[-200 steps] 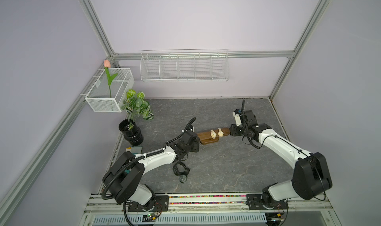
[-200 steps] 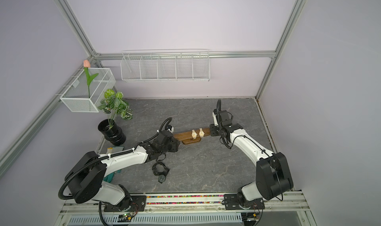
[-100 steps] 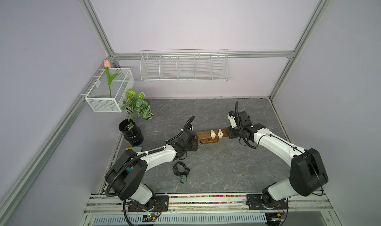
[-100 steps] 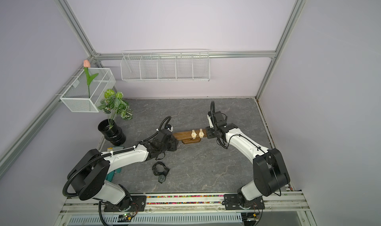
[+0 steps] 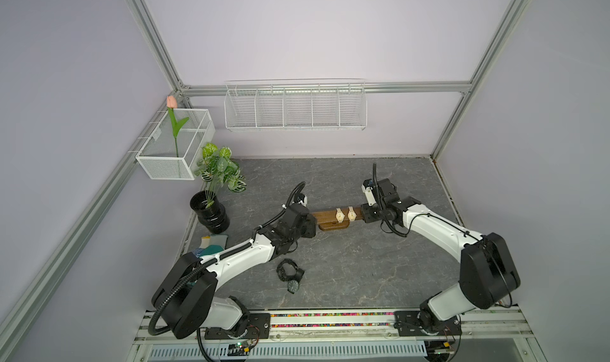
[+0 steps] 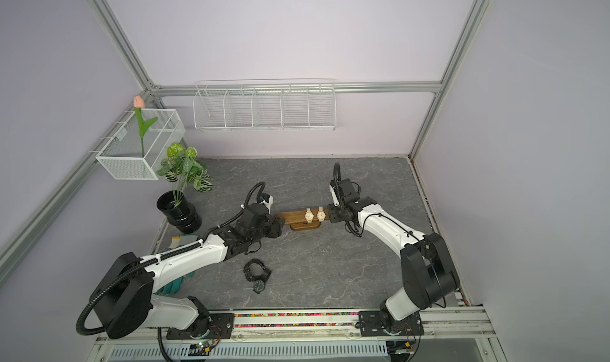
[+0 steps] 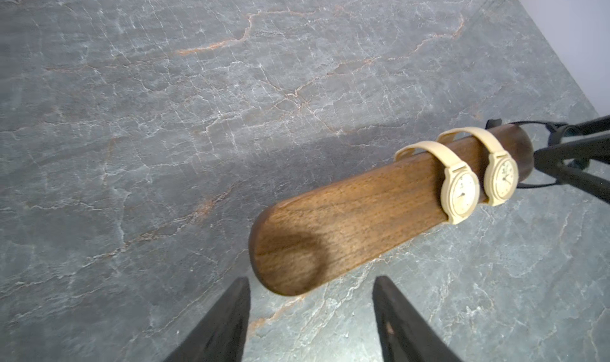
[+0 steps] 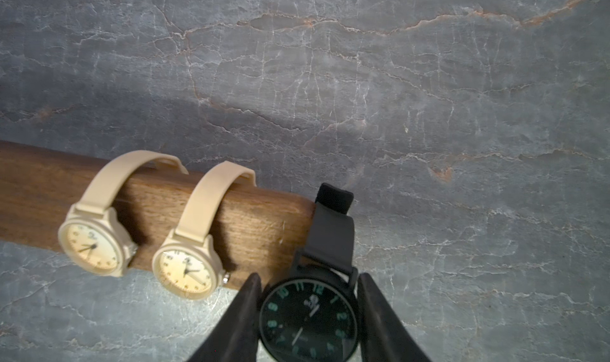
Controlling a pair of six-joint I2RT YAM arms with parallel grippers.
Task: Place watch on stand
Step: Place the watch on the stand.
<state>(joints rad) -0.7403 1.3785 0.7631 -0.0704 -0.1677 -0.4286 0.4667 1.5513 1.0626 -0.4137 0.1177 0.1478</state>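
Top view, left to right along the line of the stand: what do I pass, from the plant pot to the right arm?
Black plant pot → left gripper, open → bare stretch of the stand → cream watch → second cream watch → right gripper, holding a black watch at the bar's end.

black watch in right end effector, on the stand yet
Not seated: right end effector grips the black watch, strap at the stand tip; whether it loops the tip, cannot tell.
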